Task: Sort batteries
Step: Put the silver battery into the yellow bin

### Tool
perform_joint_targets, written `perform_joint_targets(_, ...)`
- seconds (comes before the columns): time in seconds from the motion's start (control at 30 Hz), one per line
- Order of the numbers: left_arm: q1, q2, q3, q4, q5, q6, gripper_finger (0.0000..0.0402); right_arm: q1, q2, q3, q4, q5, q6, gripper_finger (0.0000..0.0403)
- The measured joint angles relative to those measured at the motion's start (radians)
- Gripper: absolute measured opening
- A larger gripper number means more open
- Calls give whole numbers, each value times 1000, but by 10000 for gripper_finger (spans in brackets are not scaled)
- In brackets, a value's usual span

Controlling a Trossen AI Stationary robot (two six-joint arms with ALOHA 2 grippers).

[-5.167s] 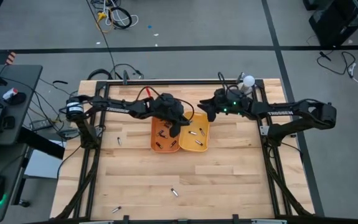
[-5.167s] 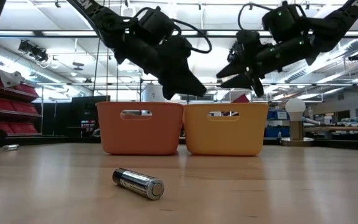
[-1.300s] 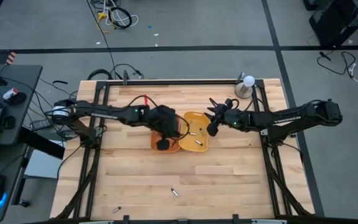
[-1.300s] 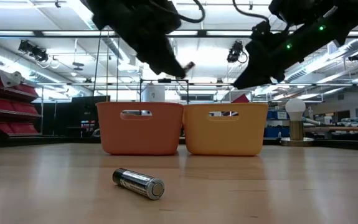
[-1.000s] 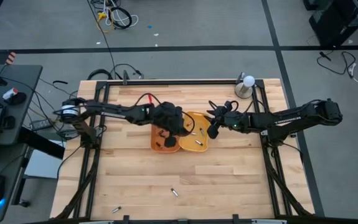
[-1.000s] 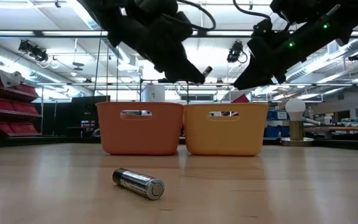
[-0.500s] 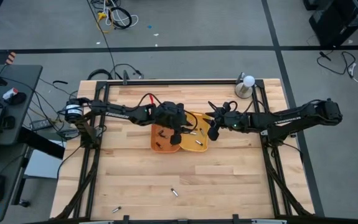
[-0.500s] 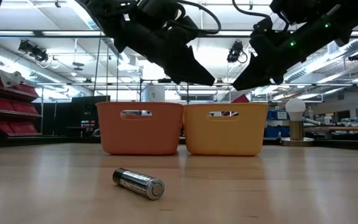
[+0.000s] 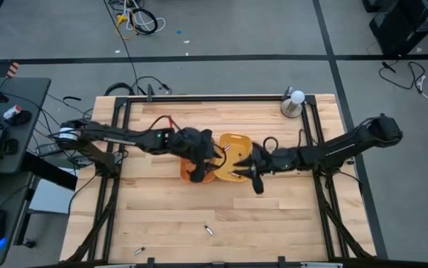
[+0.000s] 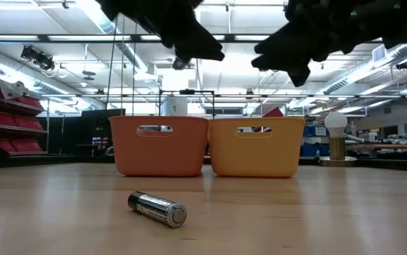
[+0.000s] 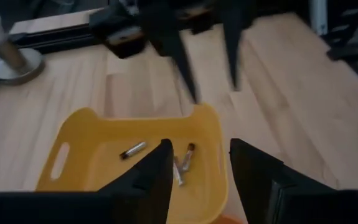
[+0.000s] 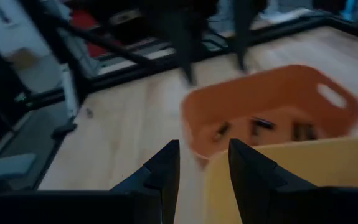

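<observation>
Broadly, a pale wooden table (image 9: 221, 212) inside a black frame carries everything. The two dark arms reach toward its middle from opposite sides, and both hang above a pair of plastic bins that stand touching side by side.

The left arm's gripper (image 9: 197, 173) is over the orange bin (image 9: 188, 172). Its own wrist view shows its fingers (image 11: 146, 180) spread with nothing between them, looking across the yellow bin (image 11: 98, 146). The right arm's gripper (image 9: 256, 183) is at the near corner of the yellow bin, on the side away from the orange one. In the right wrist view its fingers (image 12: 165, 171) stand apart with a clear gap and nothing gripped, facing the orange bin (image 12: 272, 112). From table height both grippers hang well above the bin rims.

A metal cup with a white ball (image 9: 294, 102) stands at the far right corner of the table, well apart from the bins.

As for the batteries, three lie in the yellow bin (image 11: 133, 149), about five dark ones lie in the orange bin (image 12: 261, 124), one silvery one (image 9: 208, 230) lies loose on the wood near the front edge, and another (image 9: 138, 251) lies at the front left. The low view shows one (image 10: 158, 209) close up, on its side.
</observation>
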Motion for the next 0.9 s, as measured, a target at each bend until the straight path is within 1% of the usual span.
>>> perform_joint_targets(0.07,-37,-15,0,-32,-52,-7,150,35,63,0,96,8,-19,123)
perform_joint_targets(0.2,-112,-18,0,-71,-113,-55,146,84,191,0,257,16,-36,123)
perform_joint_targets(0.3,-163,-18,-1,-92,-166,-95,146,111,279,5,348,16,-40,123)
perform_joint_targets(0.37,-199,-18,-1,-94,-208,-126,146,131,330,25,362,14,-55,123)
perform_joint_targets(0.5,-272,-18,-1,-82,-279,-186,146,165,421,106,367,-45,-96,123)
perform_joint_targets(0.6,-315,-18,-1,-81,-354,-248,146,186,482,176,366,-79,-146,123)
perform_joint_targets(0.73,-373,-18,-1,-111,-446,-357,146,207,551,254,361,-86,-188,123)
perform_joint_targets(0.9,-450,-15,-1,-176,-530,-480,146,230,640,333,357,-86,-182,125)
